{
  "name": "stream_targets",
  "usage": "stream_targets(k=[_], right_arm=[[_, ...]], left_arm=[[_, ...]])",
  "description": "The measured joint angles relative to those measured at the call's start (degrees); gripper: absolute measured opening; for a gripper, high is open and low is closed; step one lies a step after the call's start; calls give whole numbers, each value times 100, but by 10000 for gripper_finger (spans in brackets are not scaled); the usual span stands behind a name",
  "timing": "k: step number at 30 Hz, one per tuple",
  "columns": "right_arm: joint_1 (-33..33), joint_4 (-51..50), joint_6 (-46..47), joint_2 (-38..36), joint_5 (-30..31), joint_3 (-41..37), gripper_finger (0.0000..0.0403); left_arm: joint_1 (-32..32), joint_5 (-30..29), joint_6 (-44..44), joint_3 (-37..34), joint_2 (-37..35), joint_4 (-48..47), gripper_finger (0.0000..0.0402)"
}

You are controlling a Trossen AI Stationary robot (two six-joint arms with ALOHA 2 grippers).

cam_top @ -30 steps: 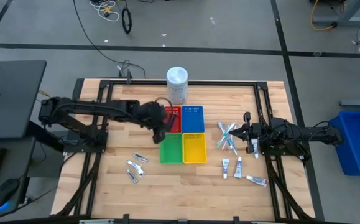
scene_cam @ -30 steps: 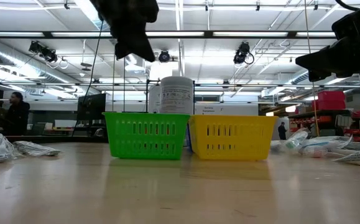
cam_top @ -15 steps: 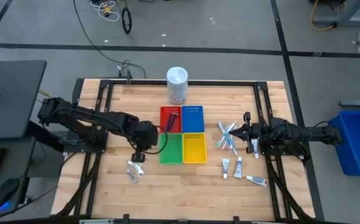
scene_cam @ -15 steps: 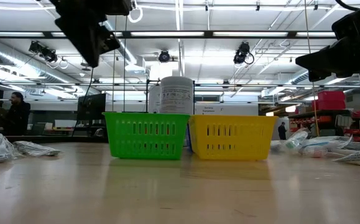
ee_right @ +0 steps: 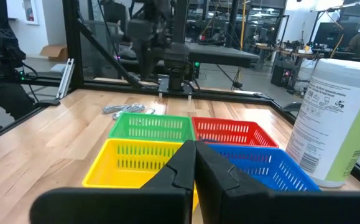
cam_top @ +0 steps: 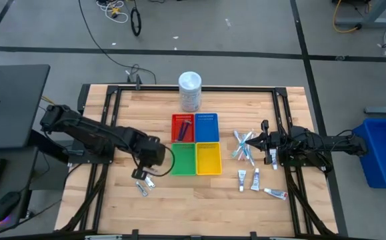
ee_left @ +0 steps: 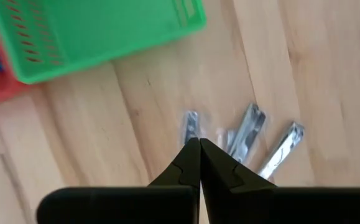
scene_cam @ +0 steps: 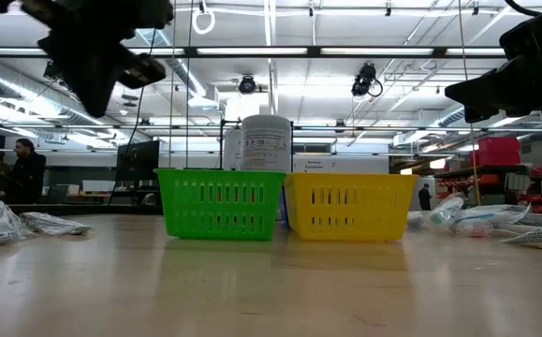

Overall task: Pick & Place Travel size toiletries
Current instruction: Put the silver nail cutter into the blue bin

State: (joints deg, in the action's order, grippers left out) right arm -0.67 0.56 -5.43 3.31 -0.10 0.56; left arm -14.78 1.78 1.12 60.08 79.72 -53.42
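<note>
The left hand (cam_top: 141,175) hangs above the silvery nail clippers (cam_top: 145,181) on the wooden surface (cam_top: 99,200), its two fingers pressed together with nothing between them — the clippers lie loose just beyond the fingertips, beside the green tray (cam_top: 183,159). That tray sits in a square block with the yellow tray (cam_top: 209,159), blue tray (cam_top: 207,128) and red tray (cam_top: 183,127); two slim dark-blue sticks lie in the red one. The white tub (cam_top: 190,91) stands behind the trays. The right hand (cam_top: 265,141) waits closed and empty beside the toothbrush sticks (cam_top: 244,145), near the small white tubes (cam_top: 254,179).
</note>
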Motion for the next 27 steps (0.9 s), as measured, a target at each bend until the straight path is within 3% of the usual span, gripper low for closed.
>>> stream_targets(k=[22, 27], right_arm=[[-1, -1, 0, 0, 0, 0, 13], [-2, -1, 1, 0, 0, 0, 13]], left_arm=[[-367, -72, 176, -988, 0, 341, 16], [-372, -300, 134, -988, 0, 347, 45]])
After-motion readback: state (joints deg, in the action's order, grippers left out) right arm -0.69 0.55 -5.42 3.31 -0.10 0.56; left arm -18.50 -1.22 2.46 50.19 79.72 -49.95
